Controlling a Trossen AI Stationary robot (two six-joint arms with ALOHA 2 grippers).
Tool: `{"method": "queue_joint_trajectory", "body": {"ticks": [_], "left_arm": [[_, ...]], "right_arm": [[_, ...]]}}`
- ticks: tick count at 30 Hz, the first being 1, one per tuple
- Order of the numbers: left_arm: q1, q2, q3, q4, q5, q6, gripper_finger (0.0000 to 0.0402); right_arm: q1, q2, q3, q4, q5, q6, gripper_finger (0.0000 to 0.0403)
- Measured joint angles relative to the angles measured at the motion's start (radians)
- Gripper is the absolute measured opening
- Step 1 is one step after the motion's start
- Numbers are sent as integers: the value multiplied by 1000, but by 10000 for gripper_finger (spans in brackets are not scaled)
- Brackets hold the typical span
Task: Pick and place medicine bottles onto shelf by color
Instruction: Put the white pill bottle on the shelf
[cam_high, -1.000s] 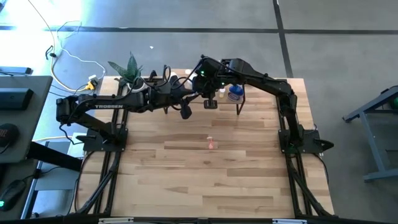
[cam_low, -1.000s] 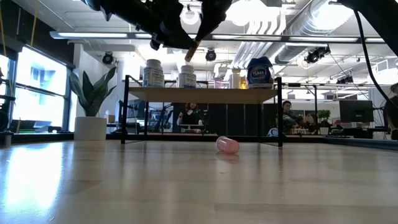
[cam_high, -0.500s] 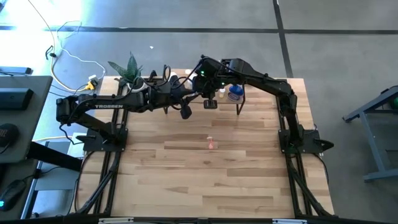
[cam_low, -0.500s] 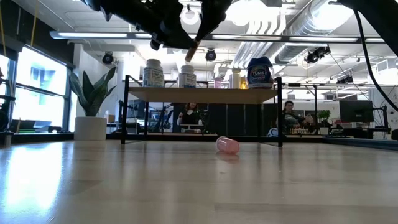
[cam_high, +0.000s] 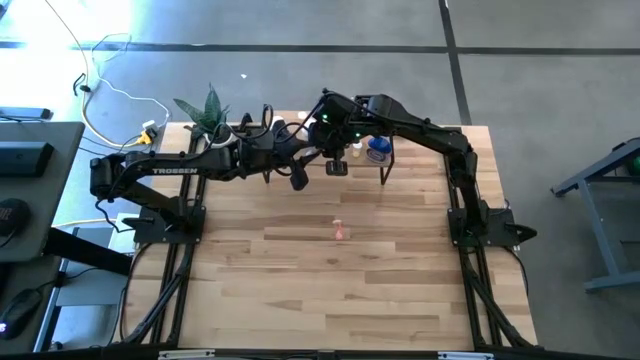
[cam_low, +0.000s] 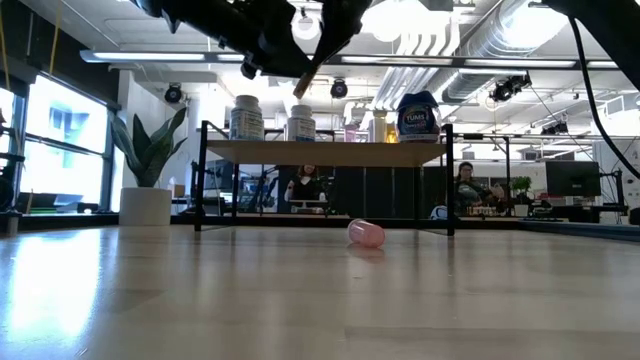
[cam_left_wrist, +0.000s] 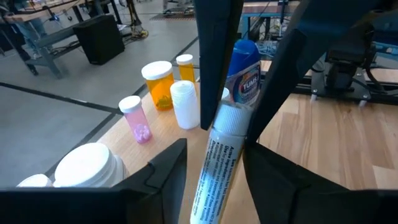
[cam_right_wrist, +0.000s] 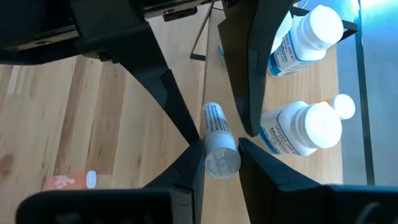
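Observation:
A slim white vial (cam_left_wrist: 217, 162) with a ribbed white cap hangs high above the shelf's (cam_low: 330, 152) near edge, between both grippers. My right gripper (cam_right_wrist: 219, 146) is shut on it. My left gripper (cam_left_wrist: 214, 152) is open, one finger on either side of the vial's body with a narrow gap. On the shelf stand white bottles (cam_right_wrist: 298, 127), orange bottles (cam_left_wrist: 159, 84), a pink vial (cam_left_wrist: 135, 118) and a blue bottle (cam_low: 418, 115). A pink bottle (cam_low: 366, 233) lies on its side on the table. My right gripper pinches the vial's cap end (cam_right_wrist: 222, 158) between its two fingers. The fingers (cam_left_wrist: 214, 68) slant down from above and lie across the vial. The vial is lifted clear and tilted, its bottom end (cam_low: 297, 93) lower and reaching between my left gripper's fingers.
A potted plant (cam_low: 148, 165) stands at the table's far left corner beside the shelf. The shelf's black legs (cam_low: 449, 180) rest on the table at the far edge. Bare wood (cam_high: 330, 290) spreads across the table's middle and near side. People sit in the room beyond.
The vial's lower end has swung slightly, so it now hangs a little more tilted. Both arms have kept their places.

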Motion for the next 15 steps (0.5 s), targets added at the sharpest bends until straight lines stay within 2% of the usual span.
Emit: {"method": "queue_joint_trajectory", "body": {"ticks": [4,12,15], "left_arm": [[0,0,0,-3,-1,1,133],[-1,0,0,-7,2,20,61],[-1,0,0,-7,2,37,54]], "right_arm": [[0,0,0,0,0,1,66],[0,0,0,0,0,1,66],[0,0,0,0,0,1,66]]}}
